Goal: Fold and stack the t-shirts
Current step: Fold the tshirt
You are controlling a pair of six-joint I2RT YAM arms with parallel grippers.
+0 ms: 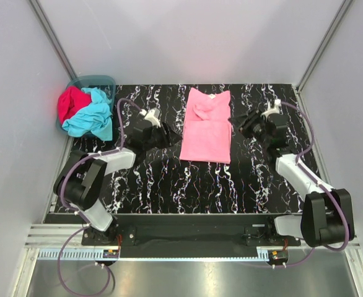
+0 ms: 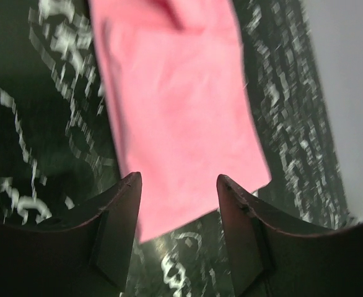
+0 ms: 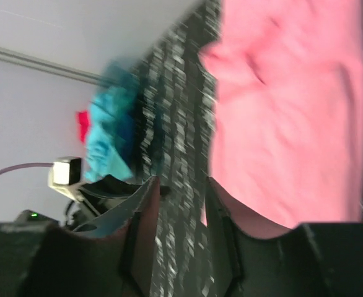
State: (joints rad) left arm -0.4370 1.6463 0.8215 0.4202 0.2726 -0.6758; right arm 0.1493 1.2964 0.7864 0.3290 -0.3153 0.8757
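Tabletop [image 1: 169,179]: black with white marbling. Both arms are mounted at its near edge.
Left fingers [image 1: 167,133]: over the tabletop just left of the pink t-shirt, pointing toward it. From overhead they are only a dark shape. The left wrist view shows them spread, with nothing between them and the shirt's corner lying beyond the gap.
Right fingers [image 1: 241,124]: just right of the pink shirt, beside its far half. Overhead does not settle their state. The right wrist view shows them parted, with marbled tabletop in the gap and no cloth pinched.
Pink t-shirt [image 1: 207,127]: lies flat mid-tabletop between the two arms, folded into a narrow rectangle running near to far. Its whole outline shows only from overhead, with a rumpled turned-in part across the far half. The left wrist view [image 2: 175,105] gives a blurred, smooth stretch and two corners. The right wrist view [image 3: 293,111] gives the creased part.
Turquoise t-shirt [image 1: 91,116]: crumpled at the far left, spilling from the basket onto the tabletop, well apart from the pink one. It shows overhead and, blurred, in the right wrist view [image 3: 107,139].
Red t-shirt [image 1: 71,104]: bunched against the turquoise one on its left side.
Basket [image 1: 93,80]: teal, in the far left corner by the wall. Only its rim shows above the heap.
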